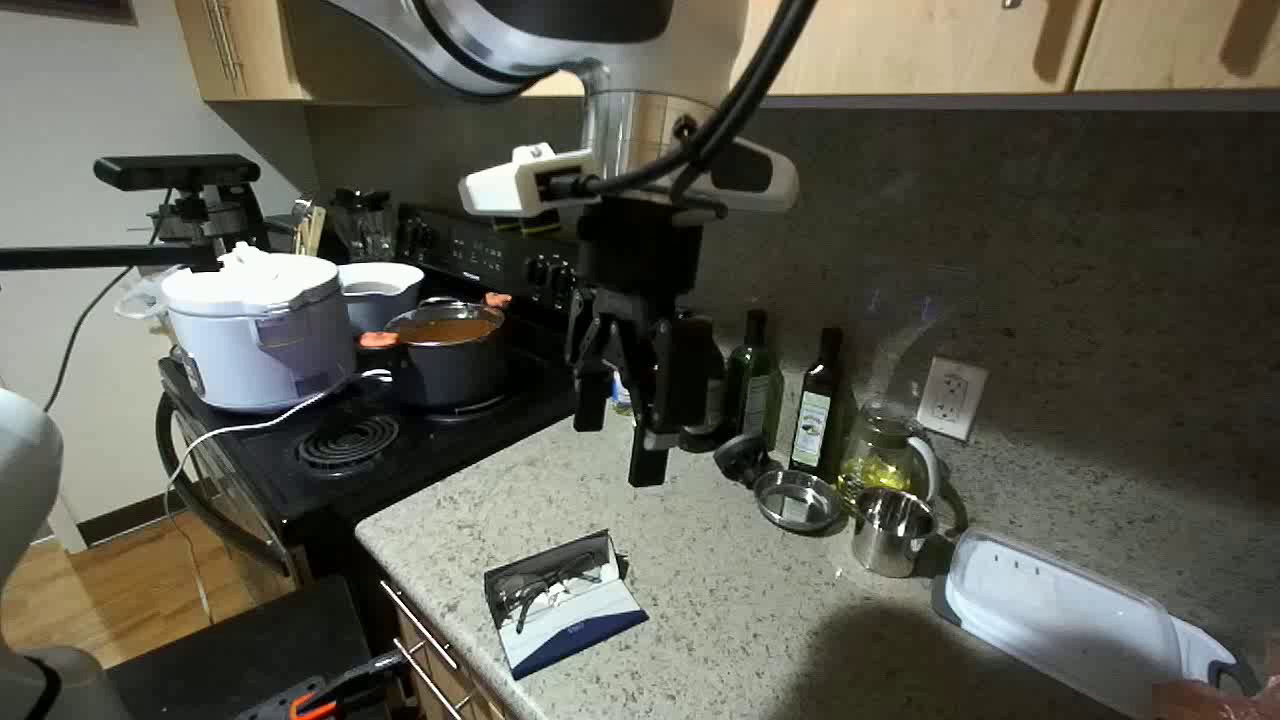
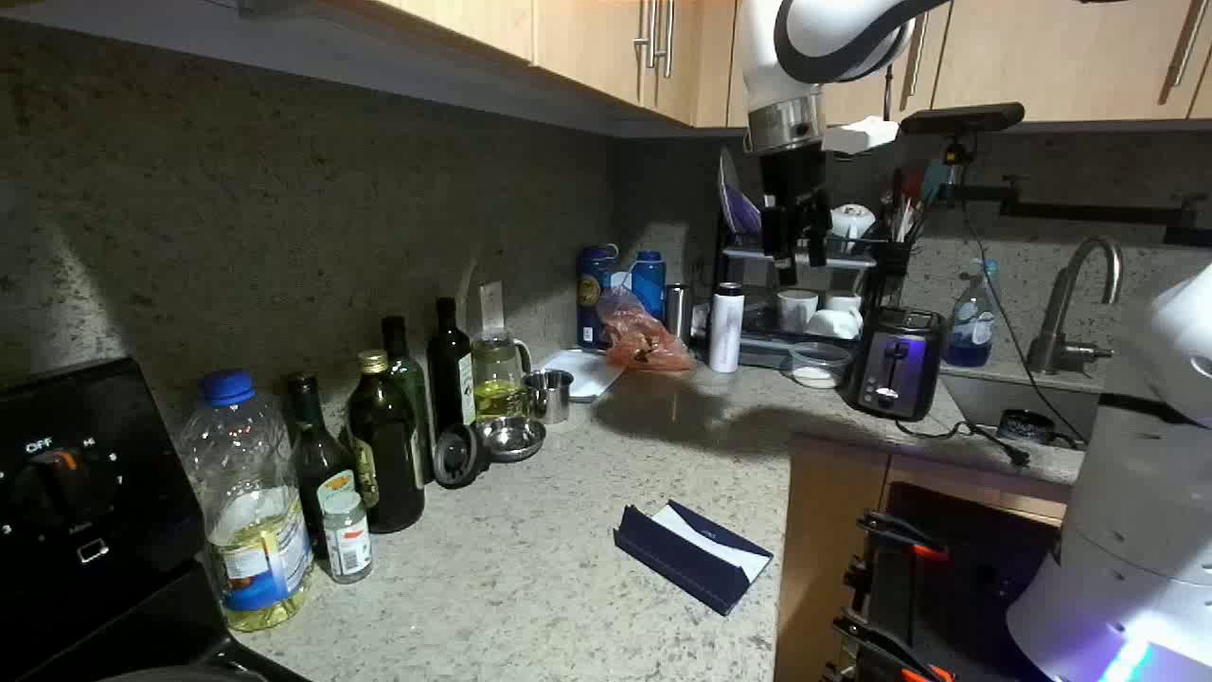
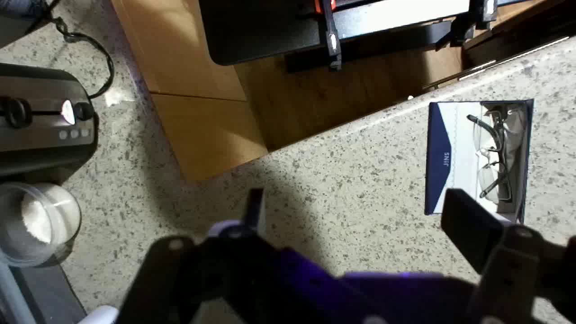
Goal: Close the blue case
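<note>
One blue case (image 3: 461,180), not closed — flap (image 3: 437,157) folded out, glasses (image 3: 497,153) lying in its compartment. Counter (image 2: 511,587) is directly under the case, and the counter's front edge runs just beside it. Toaster (image 2: 895,365) stands well apart from the case, on its flap side. Gripper (image 3: 357,204) hangs well above the case and, going by the wrist view, off to that same flap side. Jaws wide apart, nothing between them, no contact with the case.

Step in hand: reads as approach, closing not yet started. Next move probably calls for coming down beside the case at the flap's free edge, low enough to get under it, then lifting and sweeping the flap over the compartment until it seats. For a plain push, jaws together would likely work better — for pinching the edge, leave them apart.
</note>
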You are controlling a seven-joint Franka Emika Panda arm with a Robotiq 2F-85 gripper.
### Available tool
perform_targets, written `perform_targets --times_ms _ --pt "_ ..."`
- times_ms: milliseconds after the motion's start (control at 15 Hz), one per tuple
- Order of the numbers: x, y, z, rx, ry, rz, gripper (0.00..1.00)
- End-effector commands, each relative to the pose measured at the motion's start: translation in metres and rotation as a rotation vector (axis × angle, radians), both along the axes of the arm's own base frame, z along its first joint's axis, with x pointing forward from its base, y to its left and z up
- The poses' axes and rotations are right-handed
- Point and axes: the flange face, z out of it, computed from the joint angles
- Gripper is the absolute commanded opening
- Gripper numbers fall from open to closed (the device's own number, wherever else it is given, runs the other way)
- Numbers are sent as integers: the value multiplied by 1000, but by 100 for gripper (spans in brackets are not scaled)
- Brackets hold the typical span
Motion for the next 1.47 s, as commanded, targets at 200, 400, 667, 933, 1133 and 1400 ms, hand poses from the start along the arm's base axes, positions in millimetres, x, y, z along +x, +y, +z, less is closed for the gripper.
perform_targets --times_ms 200,400,667,933,1133,1400 --pt "3 6 -3 2 -4 2 100" --pt "10 22 -12 15 -18 30 100" --pt "18 44 -29 34 -53 72 100" --pt "26 65 -47 22 -113 110 100" --pt "31 78 -65 10 -159 142 100" --pt "36 92 -94 2 -185 162 100"
